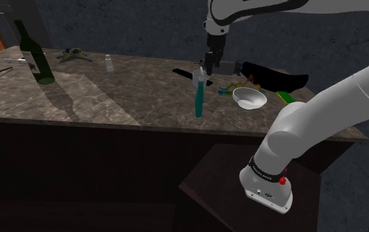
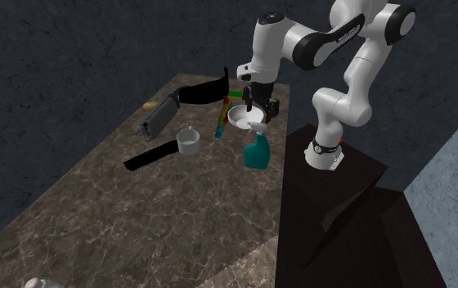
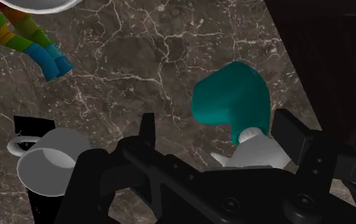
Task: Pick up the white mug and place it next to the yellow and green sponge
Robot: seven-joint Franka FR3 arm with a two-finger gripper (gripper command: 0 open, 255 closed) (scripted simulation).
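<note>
The white mug (image 2: 188, 141) stands upright on the marble counter (image 2: 137, 213); in the wrist view the mug (image 3: 46, 159) lies off to the side of my fingers, handle pointing away from them. My gripper (image 2: 256, 110) hangs open just above a teal spray bottle (image 2: 258, 151), well apart from the mug. In the wrist view the gripper (image 3: 218, 127) has its fingers wide apart, and the bottle's white trigger head (image 3: 253, 149) sits between them, untouched. The yellow and green sponge (image 1: 284, 97) lies beyond a white bowl (image 1: 249, 97), near the counter's end.
A rainbow-striped toy (image 3: 24, 38) lies between the bowl and the mug. A grey object (image 2: 158, 119) and flat black shapes (image 2: 150, 155) sit behind the mug. A green wine bottle (image 1: 35, 53) and small items stand at the shoulder view's far left.
</note>
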